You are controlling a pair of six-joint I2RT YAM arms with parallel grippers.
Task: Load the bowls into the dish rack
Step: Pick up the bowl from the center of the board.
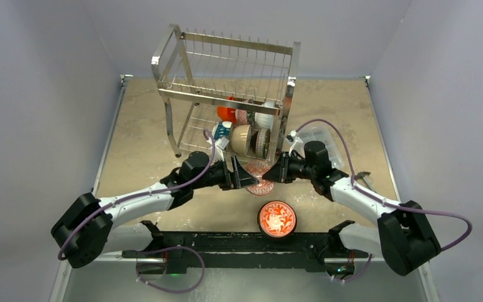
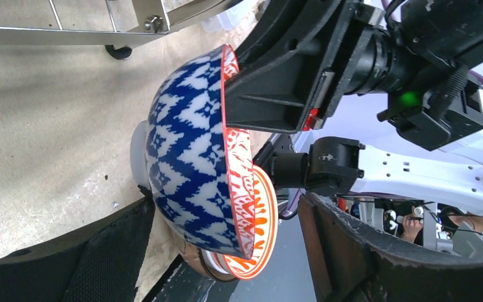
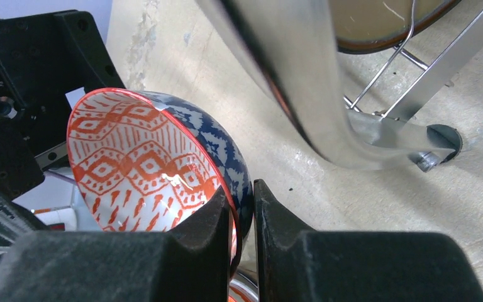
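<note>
The right gripper (image 3: 244, 207) pinches the rim of the blue patterned bowl (image 3: 144, 163), one finger inside its orange-red lining and one on the outer wall. It holds the bowl tipped on its side just in front of the dish rack (image 1: 226, 94). The left gripper (image 2: 226, 220) stands spread wide around the same bowl, while a tan bowl (image 1: 240, 139) sits in the rack's lower tier and a red-and-white floral bowl (image 1: 277, 218) rests on the table (image 1: 144, 138) near the arms' bases.

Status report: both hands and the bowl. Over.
Left hand open, straddling blue patterned bowl. Right hand shut on its rim. Dish rack post close ahead. Red floral bowl on table.
</note>
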